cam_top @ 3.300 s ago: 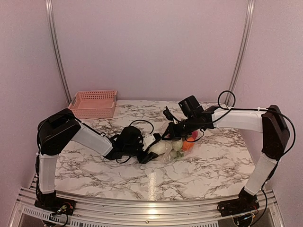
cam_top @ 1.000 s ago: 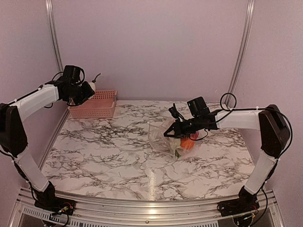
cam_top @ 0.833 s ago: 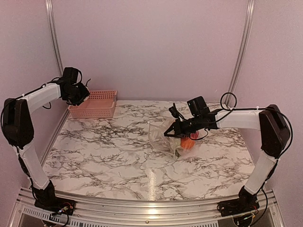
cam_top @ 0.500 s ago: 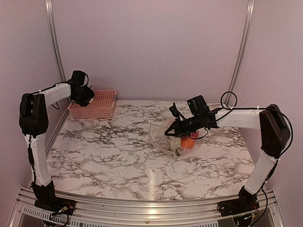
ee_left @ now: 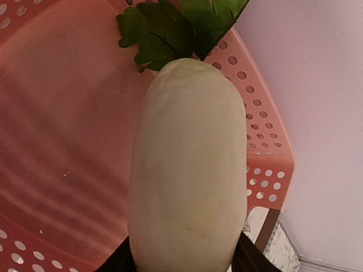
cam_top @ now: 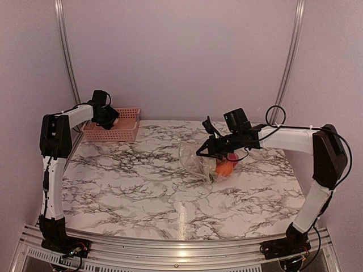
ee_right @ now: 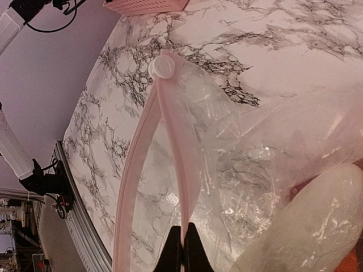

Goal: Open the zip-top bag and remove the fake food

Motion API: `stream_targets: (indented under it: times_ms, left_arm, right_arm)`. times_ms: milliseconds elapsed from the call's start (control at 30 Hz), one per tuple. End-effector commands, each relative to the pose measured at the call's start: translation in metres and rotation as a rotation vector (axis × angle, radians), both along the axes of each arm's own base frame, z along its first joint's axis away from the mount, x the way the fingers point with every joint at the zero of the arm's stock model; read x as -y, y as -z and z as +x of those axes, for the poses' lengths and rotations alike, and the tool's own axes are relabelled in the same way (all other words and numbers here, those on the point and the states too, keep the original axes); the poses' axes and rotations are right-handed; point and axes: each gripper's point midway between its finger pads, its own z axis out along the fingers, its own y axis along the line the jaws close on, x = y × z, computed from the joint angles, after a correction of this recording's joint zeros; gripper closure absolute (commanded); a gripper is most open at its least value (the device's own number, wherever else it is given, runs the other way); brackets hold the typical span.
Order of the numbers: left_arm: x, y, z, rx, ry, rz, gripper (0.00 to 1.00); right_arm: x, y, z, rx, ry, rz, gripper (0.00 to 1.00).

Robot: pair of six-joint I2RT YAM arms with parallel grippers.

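A: Starting from above, what holds what?

B: The right gripper (cam_top: 202,153) pinches the upper edge of the zip-top bag (cam_top: 194,162), a clear, crinkled film slumped on the marble-veined table (cam_top: 142,187), right of centre. Glossy fake food (cam_top: 224,168), orange, red and a bit of green, shows through it. The left gripper (cam_top: 109,117) is over the pink slotted basket (cam_top: 116,131) at the far left corner, with something pale between its jaws.

A: And the left wrist view?

B: A smooth, matte white radish (ee_left: 187,170), long and rounded, with flat green leaves (ee_left: 170,28) at its far end. The black fingers (ee_left: 122,262) flank its near end on both sides, and those jaws are opening to let it go. Beneath is the basket's floor; its walls are punched with round holes.

A: Right wrist?

B: Jaws are together on the bag's pale pink zip strip (ee_right: 170,141), which is parted into two bands that meet at a round white slider (ee_right: 163,66). Wrinkled plastic spreads around it, and a pale rounded toy (ee_right: 309,218) lies inside, against the film.
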Motion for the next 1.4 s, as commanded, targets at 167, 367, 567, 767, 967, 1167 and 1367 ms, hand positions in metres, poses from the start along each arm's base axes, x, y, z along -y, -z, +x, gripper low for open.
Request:
stream_targets:
  times_ms: [167,367,567,767,967,1167,1367]
  left_arm:
    - [0.013,-0.078,0.009,0.247,0.186,0.099,0.17]
    - [0.035,-0.107,-0.029,0.326,0.325,0.138,0.18]
    - [0.113,-0.117,-0.104,0.450,0.595,0.034,0.28]
    - [0.198,-0.123,-0.182,0.526,0.805,-0.103,0.46]
    - [0.261,-0.120,-0.235,0.532,0.945,-0.209,0.61]
    - [0.298,-0.109,-0.251,0.491,0.984,-0.253,0.73]
    - [0.307,-0.064,-0.252,0.371,0.962,-0.270,0.83]
  right_arm:
    - [-0.006,-0.008,0.016,0.021,0.000,0.020,1.00]
    - [-0.016,-0.015,0.025,0.028,-0.017,0.046,1.00]
    - [-0.036,-0.029,0.035,0.049,-0.050,0.073,1.00]
    - [-0.060,-0.040,0.036,0.063,-0.093,0.096,1.00]
    - [-0.084,-0.049,0.033,0.069,-0.132,0.120,1.00]
    - [-0.097,-0.056,0.028,0.077,-0.151,0.142,1.00]
    - [-0.097,-0.066,0.031,0.099,-0.135,0.152,1.00]
